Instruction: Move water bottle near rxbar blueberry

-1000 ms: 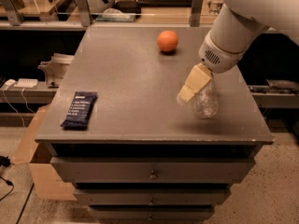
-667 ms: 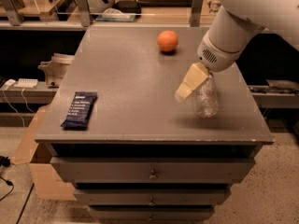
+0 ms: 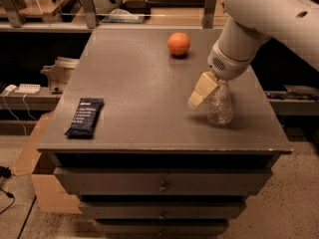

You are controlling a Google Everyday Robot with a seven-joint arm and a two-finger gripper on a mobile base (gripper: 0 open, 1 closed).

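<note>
The water bottle [image 3: 220,106], clear and ribbed, lies on its side on the right part of the grey cabinet top [image 3: 139,83]. Its cap and neck are hidden behind my gripper. My gripper [image 3: 203,90], cream-coloured under the white arm, is directly at the bottle's neck end, coming down from the upper right. The rxbar blueberry [image 3: 84,117], a flat dark navy bar with white text, lies near the front left edge of the top, far to the left of the bottle.
An orange [image 3: 178,44] sits at the back centre of the top. The cabinet has drawers below. A cardboard box [image 3: 35,158] stands on the floor at the left. Shelving with clutter runs behind.
My gripper has shifted slightly to the left and down. The bottle stays at about the same spot. The bar and the orange have not moved.
</note>
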